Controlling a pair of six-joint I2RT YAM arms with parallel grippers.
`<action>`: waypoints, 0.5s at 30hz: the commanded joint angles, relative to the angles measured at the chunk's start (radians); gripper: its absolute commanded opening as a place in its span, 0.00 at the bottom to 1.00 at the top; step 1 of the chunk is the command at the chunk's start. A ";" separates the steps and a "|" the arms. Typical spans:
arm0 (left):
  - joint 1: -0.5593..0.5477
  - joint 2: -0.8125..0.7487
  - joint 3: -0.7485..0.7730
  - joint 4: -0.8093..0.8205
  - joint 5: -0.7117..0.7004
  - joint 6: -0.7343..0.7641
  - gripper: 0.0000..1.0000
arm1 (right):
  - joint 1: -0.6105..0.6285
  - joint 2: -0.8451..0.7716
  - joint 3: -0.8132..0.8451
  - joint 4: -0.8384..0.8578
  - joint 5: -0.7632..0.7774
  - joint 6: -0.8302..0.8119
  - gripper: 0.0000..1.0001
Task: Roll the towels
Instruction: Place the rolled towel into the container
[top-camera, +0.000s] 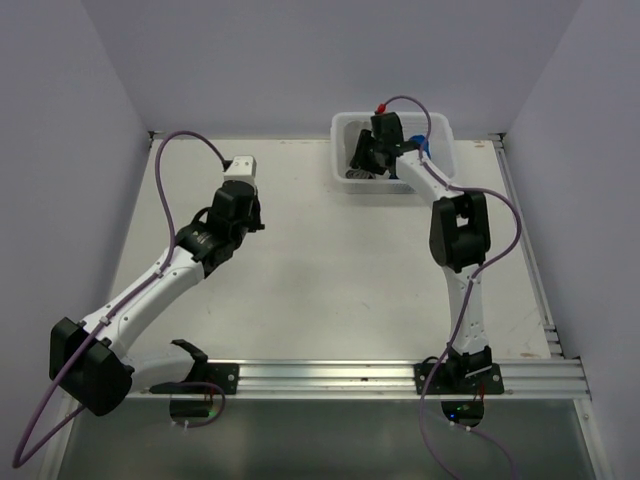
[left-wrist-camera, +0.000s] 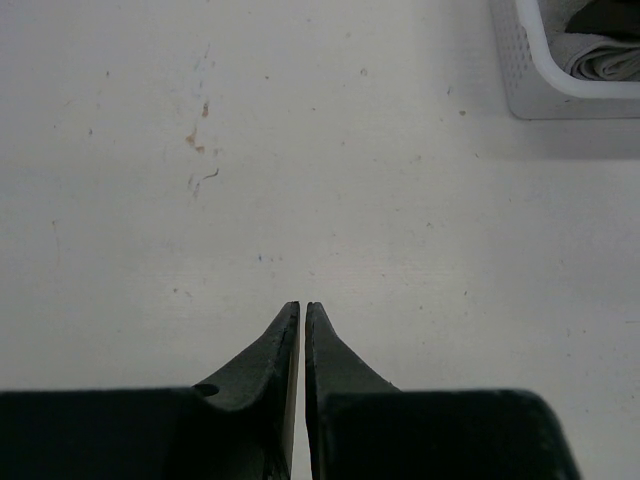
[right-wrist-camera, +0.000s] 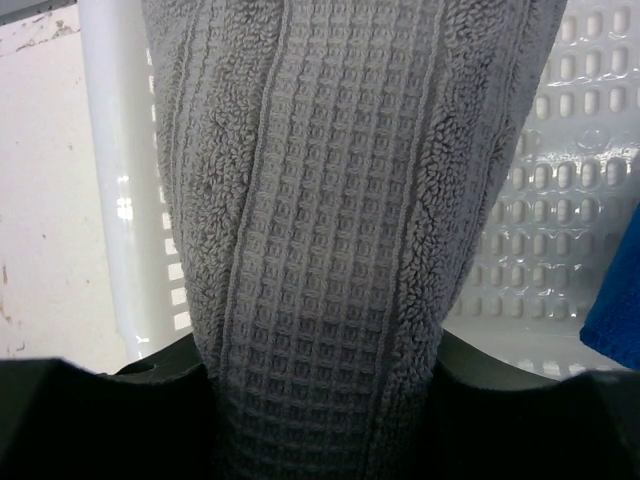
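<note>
towels (right-wrist-camera: 330, 250) in basket (top-camera: 341, 150), far right — on table (top-camera: 330, 280)

Open run of flat white desk (top-camera: 330, 270) ahead of and to both sides of the left black pincer (left-wrist-camera: 302, 310), tips all but touching. Blocked at the far right by the white perforated plastic basket (top-camera: 338, 150), walls hemming in the right pincer (top-camera: 362, 158). Crowded inside by the ribbed grey cloth towel (right-wrist-camera: 340, 200) clamped between those fingers, with a bright blue cloth towel (right-wrist-camera: 615, 300) close at the right edge.

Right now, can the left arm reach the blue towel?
Probably not: the blue towel lies in the basket beyond the right gripper, which is clamped on the grey towel. The left gripper is shut over the table.
</note>
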 joint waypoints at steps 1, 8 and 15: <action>0.007 -0.012 0.019 0.043 0.017 0.020 0.10 | -0.020 -0.003 0.026 0.027 -0.029 -0.021 0.07; 0.006 -0.018 0.019 0.043 0.019 0.020 0.10 | -0.042 0.088 0.065 -0.024 -0.024 -0.032 0.16; 0.006 -0.018 0.019 0.046 0.034 0.024 0.11 | -0.048 0.103 0.096 -0.054 -0.017 -0.041 0.60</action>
